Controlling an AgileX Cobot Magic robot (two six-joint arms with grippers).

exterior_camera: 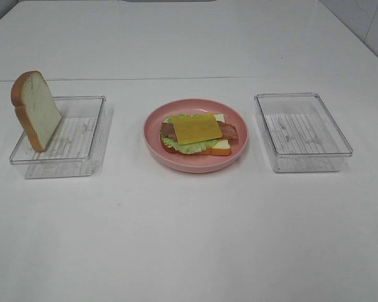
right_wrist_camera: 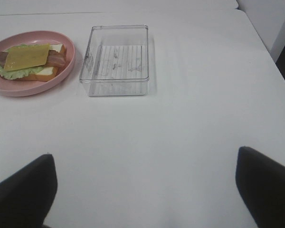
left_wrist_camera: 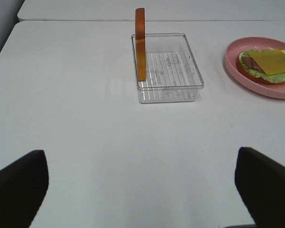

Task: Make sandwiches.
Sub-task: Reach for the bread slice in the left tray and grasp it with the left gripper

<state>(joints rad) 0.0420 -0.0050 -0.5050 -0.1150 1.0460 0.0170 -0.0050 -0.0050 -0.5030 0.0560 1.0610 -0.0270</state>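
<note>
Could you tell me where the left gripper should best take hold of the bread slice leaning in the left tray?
Probably the bread slice's upper crust edge, coming from above: it stands on edge against the left tray's wall, its top clear, so the open left gripper could pinch its flat faces.

A white table (exterior_camera: 189,239) carries two clear trays (exterior_camera: 58,136) (exterior_camera: 302,131) flanking a pink plate (exterior_camera: 195,161).

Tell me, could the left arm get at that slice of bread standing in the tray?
Probably yes. The left gripper is open, bare table lies between it and the bread slice, and the slice leans upright on the left tray's edge with nothing covering it.
</note>
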